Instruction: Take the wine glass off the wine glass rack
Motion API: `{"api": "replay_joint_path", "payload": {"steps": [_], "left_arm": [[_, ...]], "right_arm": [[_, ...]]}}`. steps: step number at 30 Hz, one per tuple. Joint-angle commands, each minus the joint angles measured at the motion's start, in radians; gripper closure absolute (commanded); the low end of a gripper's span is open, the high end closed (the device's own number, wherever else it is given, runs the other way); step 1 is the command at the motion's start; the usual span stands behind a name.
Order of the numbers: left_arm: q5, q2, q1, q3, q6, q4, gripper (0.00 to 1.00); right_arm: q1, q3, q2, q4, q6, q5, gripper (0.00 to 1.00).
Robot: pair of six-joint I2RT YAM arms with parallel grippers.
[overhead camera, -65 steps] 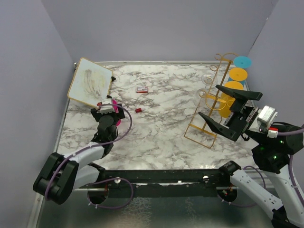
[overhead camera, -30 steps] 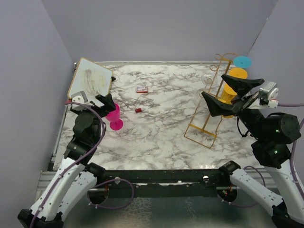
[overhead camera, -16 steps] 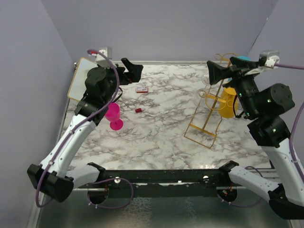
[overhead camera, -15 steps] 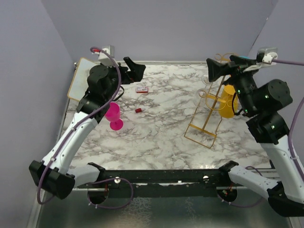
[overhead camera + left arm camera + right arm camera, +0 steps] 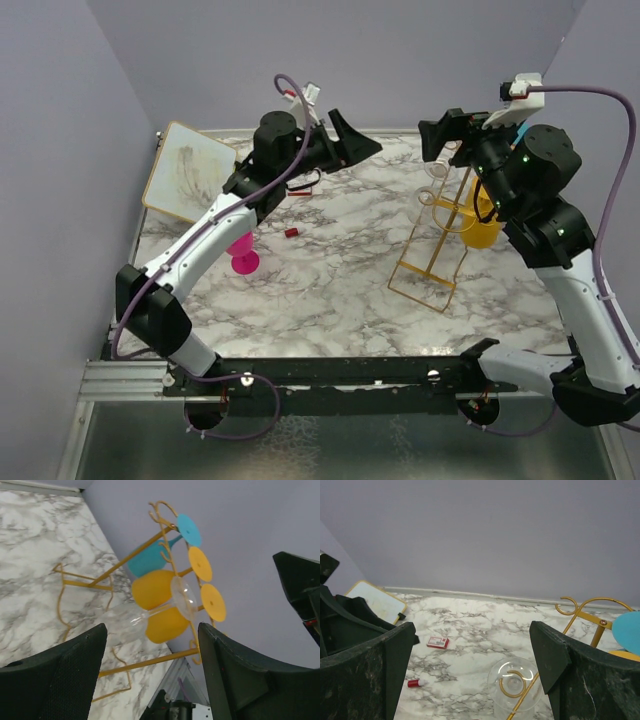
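Marble table (image 5: 330, 270) has the rack (image 5: 432, 240) on its right side with a clear glass (image 5: 125, 622) hanging on it, while left gripper (image 5: 355, 135) and right gripper (image 5: 442, 135) hover up high, jaws wide, empty.

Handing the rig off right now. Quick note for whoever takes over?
Open and empty: left pincer, raised, facing the rack; right pincer, raised near its top.
The rack stands on the right of the table. A teal glass, two yellow glasses and a clear glass hang on it.
Done: a pink glass stands on the table at left, off the rack.
Left: neither pincer touches a glass; the next one must be gripped and lifted off.
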Motion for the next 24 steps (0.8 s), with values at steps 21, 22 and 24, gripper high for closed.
{"api": "replay_joint_path", "payload": {"steps": [21,22,24], "left_arm": [[-0.252,0.369,-0.261,0.556,-0.094,-0.286,0.54],[-0.254,0.377,-0.267,0.568,-0.095,-0.297,0.54],[-0.254,0.393,-0.278,0.595,-0.087,-0.317,0.54]], "right_arm": [[0.005,-0.096,-0.285,0.182,-0.006,-0.056,0.01],[0.006,-0.101,-0.288,0.184,-0.007,-0.055,0.01],[0.006,-0.11,-0.294,0.189,-0.006,-0.056,0.01]]}}
